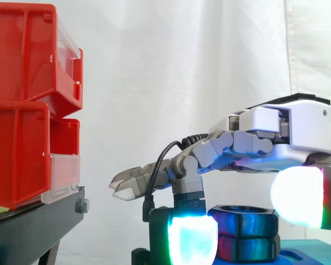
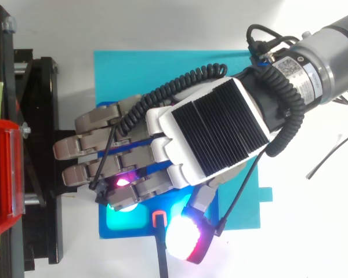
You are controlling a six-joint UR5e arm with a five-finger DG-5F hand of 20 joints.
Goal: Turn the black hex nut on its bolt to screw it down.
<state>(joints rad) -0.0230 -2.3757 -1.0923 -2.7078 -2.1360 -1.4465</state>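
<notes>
Palm-down, the grey robot hand (image 1: 298, 127) hung just over the black hex nut (image 1: 243, 218) on its bolt above a blue base (image 1: 306, 254), apparently placed to twist it; whether it gripped could not be told.

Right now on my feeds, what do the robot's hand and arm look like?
The hand has a pale grey shell with a black ribbed panel on its back. Its fingers are grey blocky segments, two of them ending in thick glowing pads: one cyan-green, one white edged red. The arm is a grey cylinder with a printed label near the wrist.
</notes>
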